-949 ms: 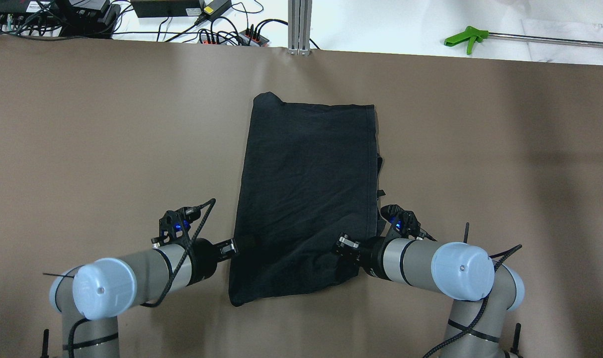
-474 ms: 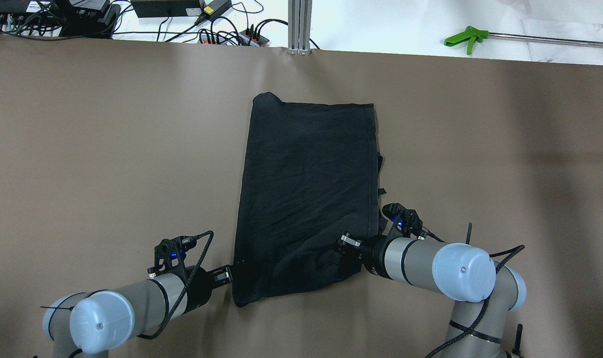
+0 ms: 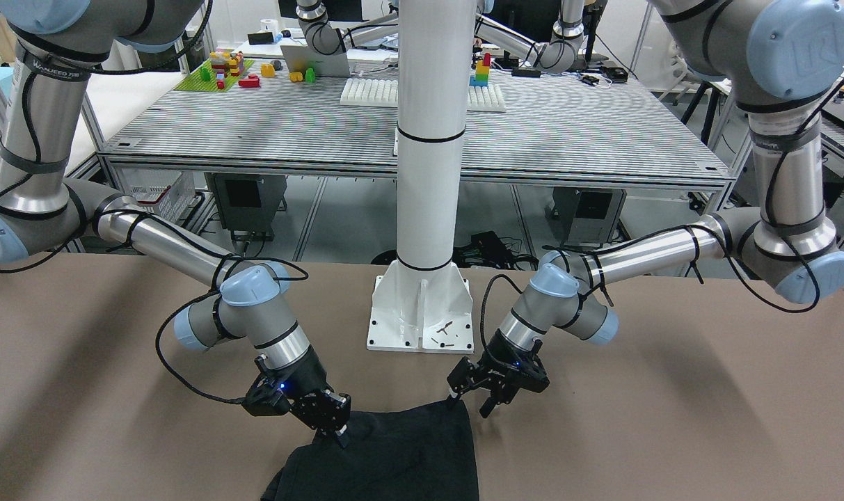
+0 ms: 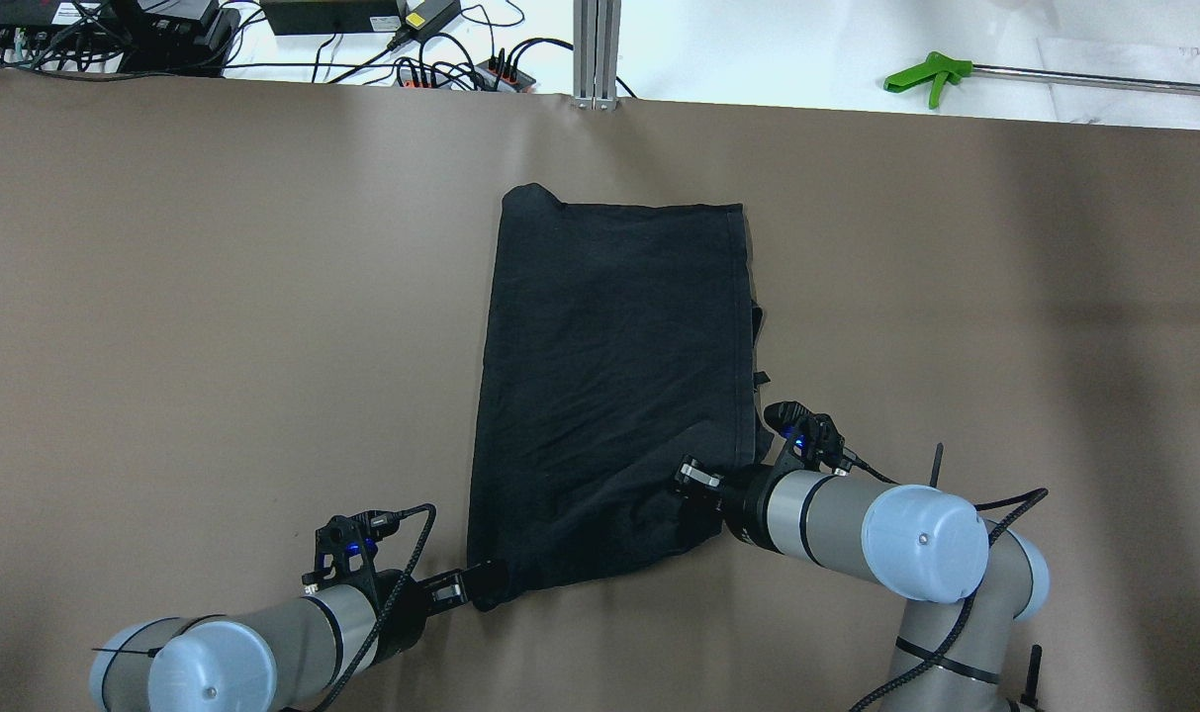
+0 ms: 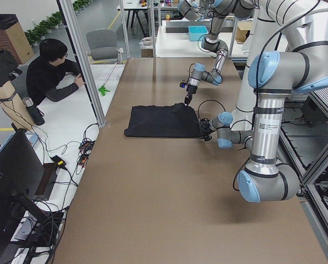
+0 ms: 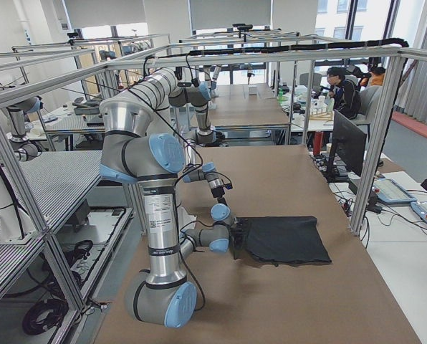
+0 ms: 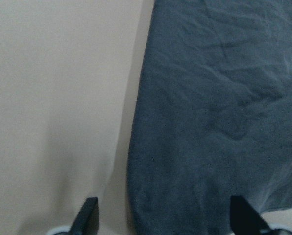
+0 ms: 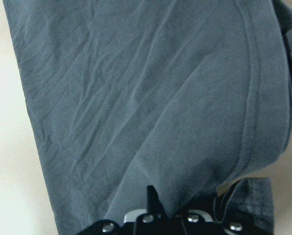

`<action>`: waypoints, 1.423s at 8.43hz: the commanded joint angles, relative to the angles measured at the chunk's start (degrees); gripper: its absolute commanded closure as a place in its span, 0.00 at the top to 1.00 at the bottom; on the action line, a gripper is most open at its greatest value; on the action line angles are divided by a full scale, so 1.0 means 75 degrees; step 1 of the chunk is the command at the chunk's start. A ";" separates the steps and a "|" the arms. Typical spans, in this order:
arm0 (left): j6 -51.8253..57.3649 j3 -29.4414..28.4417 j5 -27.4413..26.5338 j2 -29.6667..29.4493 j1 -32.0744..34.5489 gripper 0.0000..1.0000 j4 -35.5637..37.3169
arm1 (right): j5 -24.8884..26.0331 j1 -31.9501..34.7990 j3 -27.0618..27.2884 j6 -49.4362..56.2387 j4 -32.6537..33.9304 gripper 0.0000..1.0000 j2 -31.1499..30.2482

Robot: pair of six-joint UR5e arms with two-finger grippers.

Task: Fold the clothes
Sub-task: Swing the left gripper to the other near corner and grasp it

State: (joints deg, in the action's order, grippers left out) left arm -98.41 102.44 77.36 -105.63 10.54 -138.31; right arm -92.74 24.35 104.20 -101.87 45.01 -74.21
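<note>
- The brown tabletop [image 4: 214, 297] runs wide outboard of each tool, and its far edge sits well beyond the cloth.
- The black garment [image 4: 609, 376] lies flat, stretching forward from both tools, with its near edge between them.
- My left tool [image 7: 166, 215] has its jaws spread wide, straddling the near corner. The cloth's side edge runs ahead between its fingers.
- My right tool [image 3: 338, 433] is clamped on the other near corner. Fabric bunches over it, and the hem runs forward just to its right.
</note>
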 commanded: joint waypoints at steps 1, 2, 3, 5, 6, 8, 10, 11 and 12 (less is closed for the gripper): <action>-0.0016 -0.0205 -0.0072 -0.0118 -0.0163 0.94 0.0019 | 0.0026 0.0000 0.0052 0.0001 0.0011 0.00 0.0003; -0.0016 -0.0206 -0.0061 -0.0189 -0.0151 0.94 0.0019 | 0.0026 0.0000 0.0052 0.0001 0.0011 0.00 -0.0020; -0.0016 -0.0217 -0.0038 -0.0154 -0.0140 0.93 0.0019 | 0.0038 0.0000 0.0052 0.0001 0.0011 0.00 -0.0020; -0.0016 -0.0217 0.0009 -0.0142 -0.0058 0.77 -0.0016 | 0.0084 -0.0012 0.0052 0.0001 0.0011 0.00 -0.0032; -0.0016 -0.0229 -0.0014 -0.0142 -0.0057 0.61 -0.0028 | 0.0143 -0.0024 0.0052 0.0001 0.0011 0.00 -0.0032; -0.0016 -0.0253 -0.0049 -0.0189 -0.0092 0.34 -0.0028 | 0.0143 -0.0012 0.0052 0.0001 0.0011 0.00 -0.0032; -0.0027 -0.0532 -0.0061 -0.0632 -0.0128 0.03 -0.0039 | 0.0143 -0.0012 0.0087 0.0001 0.0011 0.00 -0.0032; -0.0039 -0.0569 -0.0038 -0.0739 -0.0128 0.00 -0.0039 | 0.0143 -0.0012 0.0099 0.0001 0.0011 0.00 -0.0032; -0.0051 -0.0465 0.0009 -0.0728 -0.0116 0.00 -0.0039 | 0.0120 -0.0012 0.0134 0.0013 0.0011 0.00 -0.0043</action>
State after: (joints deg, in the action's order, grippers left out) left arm -98.64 98.78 77.01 -110.15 9.64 -138.59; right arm -91.68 24.25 104.84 -101.86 45.09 -74.45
